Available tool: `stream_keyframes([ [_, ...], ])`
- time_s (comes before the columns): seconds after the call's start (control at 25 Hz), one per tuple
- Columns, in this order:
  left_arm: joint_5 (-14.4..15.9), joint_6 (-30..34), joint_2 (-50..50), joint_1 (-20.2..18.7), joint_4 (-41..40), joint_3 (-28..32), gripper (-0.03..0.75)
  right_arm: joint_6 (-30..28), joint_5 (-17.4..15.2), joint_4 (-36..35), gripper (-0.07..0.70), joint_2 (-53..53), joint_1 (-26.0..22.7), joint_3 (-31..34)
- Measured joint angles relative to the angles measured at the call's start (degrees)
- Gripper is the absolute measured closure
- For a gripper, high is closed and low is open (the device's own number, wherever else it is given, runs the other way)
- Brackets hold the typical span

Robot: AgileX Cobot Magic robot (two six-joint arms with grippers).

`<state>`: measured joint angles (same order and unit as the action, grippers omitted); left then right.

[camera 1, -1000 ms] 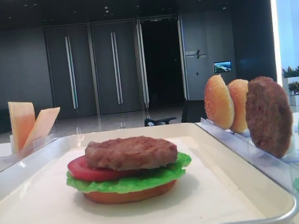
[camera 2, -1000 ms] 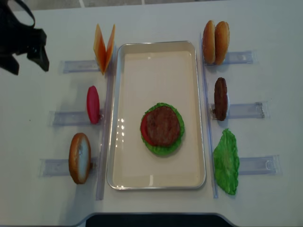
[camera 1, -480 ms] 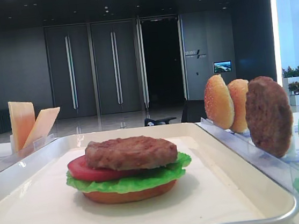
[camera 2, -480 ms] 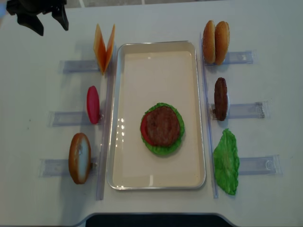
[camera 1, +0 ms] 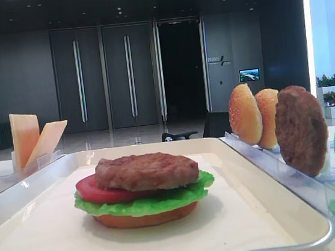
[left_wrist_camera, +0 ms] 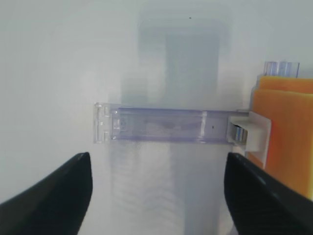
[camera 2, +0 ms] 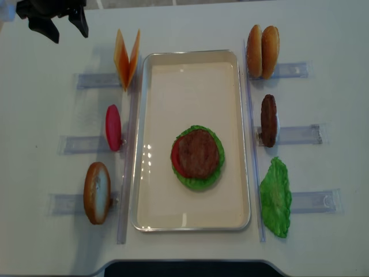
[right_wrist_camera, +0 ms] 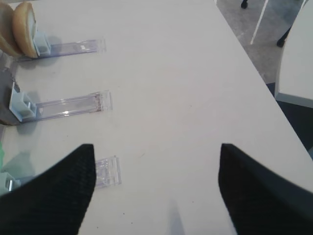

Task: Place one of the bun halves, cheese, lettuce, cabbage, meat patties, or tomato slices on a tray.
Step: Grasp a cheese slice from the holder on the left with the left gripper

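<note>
Left hand (camera 2: 56,23) shifted toward cheese (camera 2: 127,56), spread wide, cropped at frame top

left gripper (camera 2: 56,22) hovers, jaws wide apart; right gripper (right_wrist_camera: 156,188) likewise.

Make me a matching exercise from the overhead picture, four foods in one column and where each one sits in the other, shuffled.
Things:
1. pale orange square cheese slices
2. flat round red tomato slice
3. bright green ruffled lettuce leaf
4. speckled sesame bun pair

Places:
A. right of the cream rectangular tray, nearest edge
B. left of tray, far end
C. right of tray, far end
D. left of tray, middle

Pairs: 1-B, 2-D, 3-A, 4-C
</note>
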<state>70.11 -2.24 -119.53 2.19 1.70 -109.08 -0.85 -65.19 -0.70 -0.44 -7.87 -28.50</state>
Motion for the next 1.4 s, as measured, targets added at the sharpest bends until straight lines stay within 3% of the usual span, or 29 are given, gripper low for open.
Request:
stream_keyframes([
  [0.52, 0.0, -3.0, 0.0, -1.0, -0.5, 0.0, 0.072, 0.0, 0.0, 0.0, 0.104, 0.0, 0.0, 0.0],
  [1.16, 0.0, -13.6, 0.0, -17.5, -3.2, 0.0, 0.072, 0.0, 0.0, 0.0, 0.104, 0.0, 0.0, 0.0],
  [1.4, 0.1, -15.8, 0.0, -20.4, -3.5, -0.4, 0.072, 0.0, 0.0, 0.0, 0.104, 0.0, 0.0, 0.0],
])
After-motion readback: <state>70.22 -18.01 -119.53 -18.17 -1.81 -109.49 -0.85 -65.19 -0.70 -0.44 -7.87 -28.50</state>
